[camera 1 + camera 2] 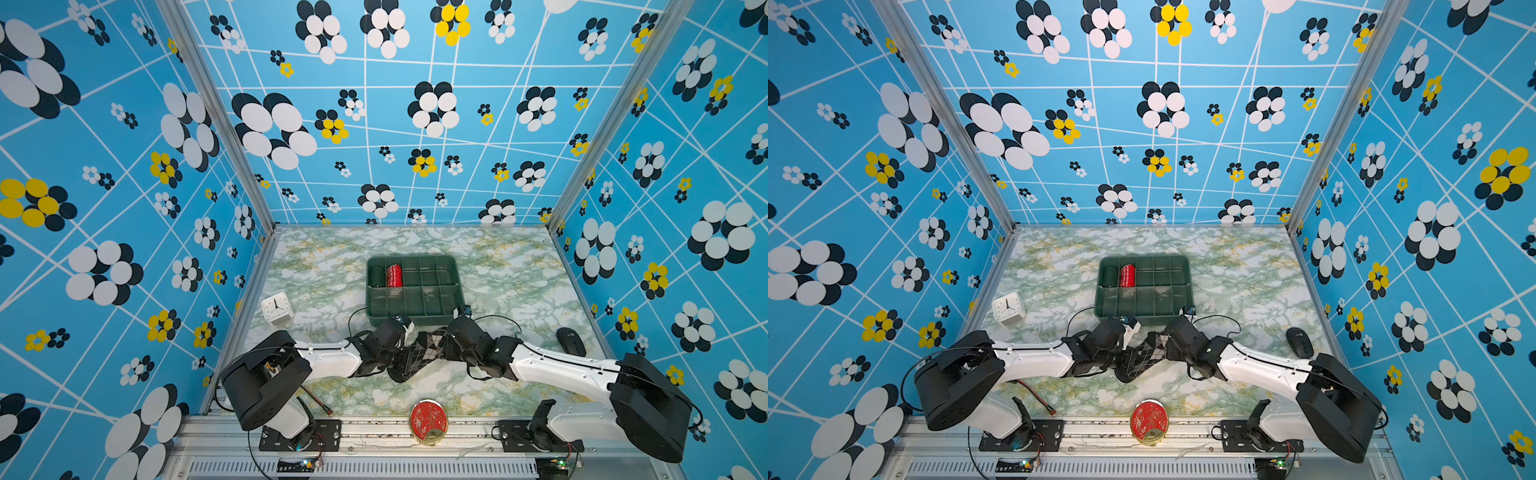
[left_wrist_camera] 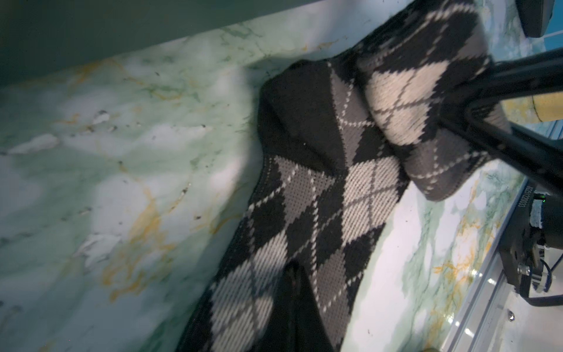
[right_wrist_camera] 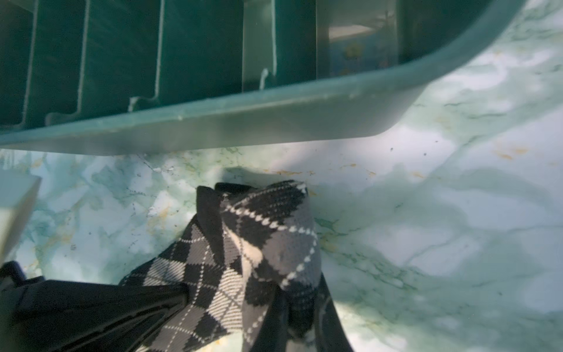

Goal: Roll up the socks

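While left pincer (image 2: 292, 274) and right pincer (image 3: 301, 301) clamp the socks (image 1: 415, 353), green tray (image 1: 415, 319) just beyond

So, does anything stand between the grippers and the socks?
Nothing visible does. The left gripper and the right gripper each have their jaws shut on the socks, which stretch between them near the tray.
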Motion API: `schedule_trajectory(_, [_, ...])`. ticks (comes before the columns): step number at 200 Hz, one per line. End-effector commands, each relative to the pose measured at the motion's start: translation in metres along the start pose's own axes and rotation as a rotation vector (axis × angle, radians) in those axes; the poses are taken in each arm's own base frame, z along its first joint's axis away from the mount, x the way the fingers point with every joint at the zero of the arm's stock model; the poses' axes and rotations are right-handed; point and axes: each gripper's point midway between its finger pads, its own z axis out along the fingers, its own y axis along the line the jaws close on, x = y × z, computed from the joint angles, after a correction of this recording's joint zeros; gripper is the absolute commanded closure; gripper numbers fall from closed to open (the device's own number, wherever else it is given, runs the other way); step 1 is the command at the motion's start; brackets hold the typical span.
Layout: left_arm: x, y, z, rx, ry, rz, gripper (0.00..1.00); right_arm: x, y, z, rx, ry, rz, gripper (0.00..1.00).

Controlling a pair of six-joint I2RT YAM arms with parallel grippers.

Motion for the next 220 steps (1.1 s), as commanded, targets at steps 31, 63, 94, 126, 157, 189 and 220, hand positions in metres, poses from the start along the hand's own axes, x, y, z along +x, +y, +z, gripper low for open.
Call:
schedule_trajectory(31, [0.08,0.053,0.003,-0.187,0.26,-0.081,1.0,-0.001,-0.028,0.002,0.159,-0.011,-0.046,1.0])
schedule_trajectory(63, [0.076,0.048,0.005,-0.177,0.258,-0.071,1.0,-0.004,-0.025,0.005,0.21,-0.015,-0.095,1.0])
schedule_trajectory(94, [0.076,0.045,0.007,-0.167,0.262,-0.066,1.0,-0.008,-0.021,0.002,0.275,-0.032,-0.16,1.0])
schedule_trajectory(126, [0.075,0.042,0.009,-0.152,0.261,-0.067,1.0,-0.009,-0.01,0.001,0.328,-0.045,-0.236,1.0])
schedule_trajectory(157, [0.075,0.039,0.01,-0.141,0.261,-0.065,1.0,-0.01,0.004,0.002,0.384,-0.055,-0.322,1.0])
schedule_trajectory(189, [0.077,0.041,0.007,-0.143,0.265,-0.066,1.0,-0.005,0.007,0.005,0.446,-0.035,-0.383,1.0])
schedule_trajectory(220, [0.08,0.044,0.001,-0.156,0.258,-0.068,1.0,0.006,-0.004,0.003,0.489,-0.001,-0.405,1.0])
